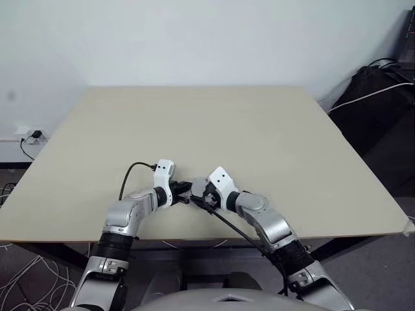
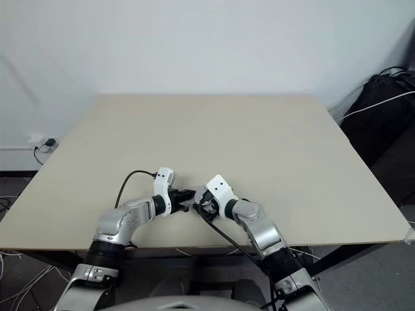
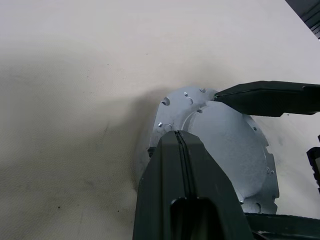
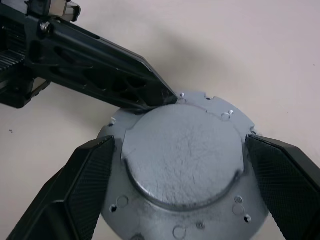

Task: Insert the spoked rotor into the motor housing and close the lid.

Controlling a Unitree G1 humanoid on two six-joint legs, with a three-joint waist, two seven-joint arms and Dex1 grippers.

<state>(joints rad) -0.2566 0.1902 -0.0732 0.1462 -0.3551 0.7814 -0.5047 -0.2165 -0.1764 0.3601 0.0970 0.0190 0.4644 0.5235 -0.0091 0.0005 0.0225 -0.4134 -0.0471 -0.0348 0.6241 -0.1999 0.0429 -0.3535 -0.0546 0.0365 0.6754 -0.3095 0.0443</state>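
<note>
One beige tabletop (image 1: 259, 142), bare apart from the work at its near edge. A white wall behind it; dark bags and cables (image 1: 379, 97) on the floor off the right side, one wall socket (image 1: 32, 136) off the left.

Two arms meet at the near-middle of the tabletop, wrists angled inward toward each other.

One lid (image 4: 185, 165) in view: a light-grey round metal disc with a raised smooth centre and a flat flange with small holes and a notched rim. It lies smooth face up, between the two grippers. What it sits on is hidden under it.

Right gripper (image 4: 182, 190): two fingers (image 4: 87, 185) spread wide, one on each side of the lid's raised centre, standing at or just beside the rim. Contact cannot be told for sure; it reads as straddling, not clamped.

Left gripper (image 3: 180, 137): two fingers pressed together, nothing between them. The closed tip rests on the lid's flange at the edge of the raised centre; in the right wrist view it comes in as one black wedge touching the lid's far rim.

One black cable (image 1: 130, 175) loops from the left wrist over the tabletop.
</note>
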